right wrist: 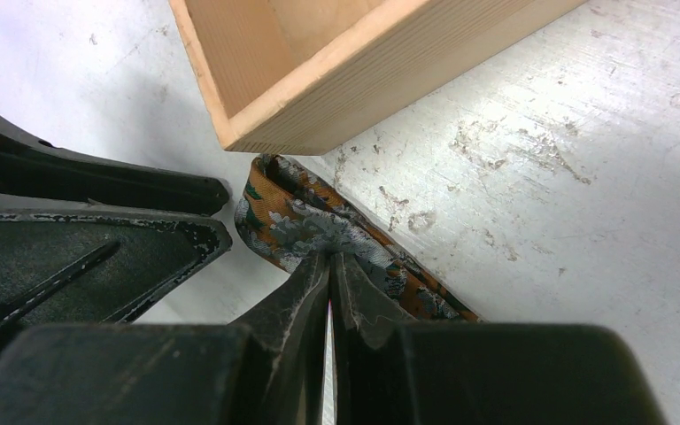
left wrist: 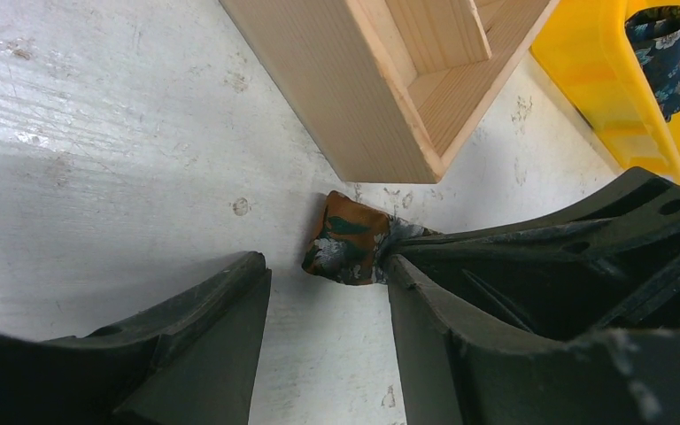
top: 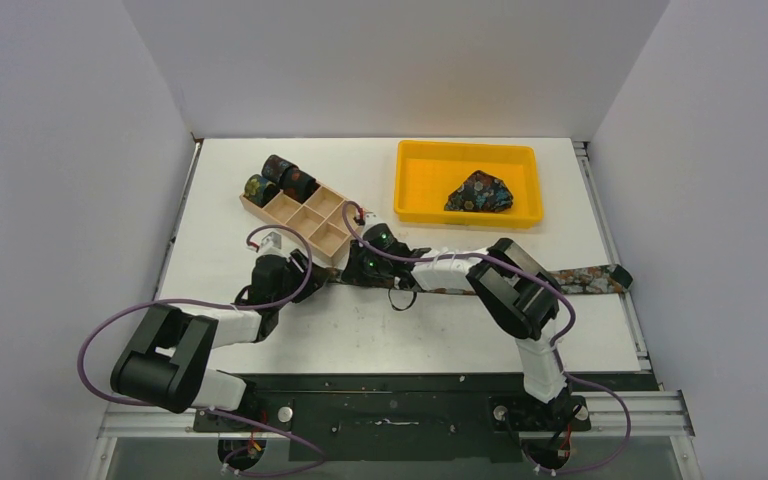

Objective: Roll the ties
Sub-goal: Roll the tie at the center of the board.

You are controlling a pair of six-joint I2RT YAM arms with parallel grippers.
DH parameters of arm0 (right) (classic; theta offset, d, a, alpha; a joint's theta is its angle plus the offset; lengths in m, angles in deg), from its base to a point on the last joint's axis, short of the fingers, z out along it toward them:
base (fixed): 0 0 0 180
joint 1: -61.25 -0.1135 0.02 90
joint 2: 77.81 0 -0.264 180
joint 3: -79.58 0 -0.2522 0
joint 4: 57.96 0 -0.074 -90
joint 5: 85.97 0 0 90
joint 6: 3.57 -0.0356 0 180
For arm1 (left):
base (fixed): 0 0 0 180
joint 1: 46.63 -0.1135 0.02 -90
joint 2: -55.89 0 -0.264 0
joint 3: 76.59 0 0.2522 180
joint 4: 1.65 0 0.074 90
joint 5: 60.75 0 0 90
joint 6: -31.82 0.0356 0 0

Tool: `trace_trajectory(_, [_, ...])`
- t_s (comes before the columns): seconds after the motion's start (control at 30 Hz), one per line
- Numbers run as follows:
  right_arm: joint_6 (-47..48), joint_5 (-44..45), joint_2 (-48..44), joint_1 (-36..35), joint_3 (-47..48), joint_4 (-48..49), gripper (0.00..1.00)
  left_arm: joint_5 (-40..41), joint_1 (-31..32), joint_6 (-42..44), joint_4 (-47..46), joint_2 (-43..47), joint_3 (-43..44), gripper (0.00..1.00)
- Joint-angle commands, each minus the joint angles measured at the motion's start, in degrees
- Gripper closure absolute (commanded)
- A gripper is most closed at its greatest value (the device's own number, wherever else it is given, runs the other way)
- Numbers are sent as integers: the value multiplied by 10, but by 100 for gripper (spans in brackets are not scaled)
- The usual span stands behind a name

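A brown-rust tie with blue speckles (top: pixel 590 281) lies flat across the table, running from the right edge to the wooden box. My right gripper (top: pixel 357 268) is shut on its folded left end (right wrist: pixel 301 221), jaws pressed together (right wrist: pixel 329 255). My left gripper (top: pixel 300 268) is open (left wrist: pixel 326 266) just left of that end (left wrist: pixel 345 243), which sits at its fingertips, against the right finger. Three rolled ties (top: pixel 280 178) stand at the far end of the wooden compartment box (top: pixel 312 222). A blue floral tie (top: pixel 480 192) lies bunched in the yellow tray (top: pixel 415 185).
The wooden box corner (left wrist: pixel 390 133) (right wrist: pixel 319 106) stands right behind the tie's end, close to both grippers. The yellow tray is at the back right. Grey walls enclose the table on three sides.
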Motion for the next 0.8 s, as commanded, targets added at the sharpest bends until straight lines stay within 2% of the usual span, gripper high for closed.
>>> trace_trajectory(0.0, [3, 14, 6, 7, -24, -16, 95, -16, -5, 34, 25, -15, 4, 49])
trace_trajectory(0.4, [-6, -6, 2, 18, -61, 10, 95, -65, -7, 17, -57, -113, 16, 53])
trace_trajectory(0.67, [-6, -15, -1, 22, -66, 19, 95, -73, -15, 3, -98, -134, 0, 63])
trace_trajectory(0.77, [-8, -16, -2, 22, -68, 21, 95, -71, -23, 0, -92, -133, -5, 63])
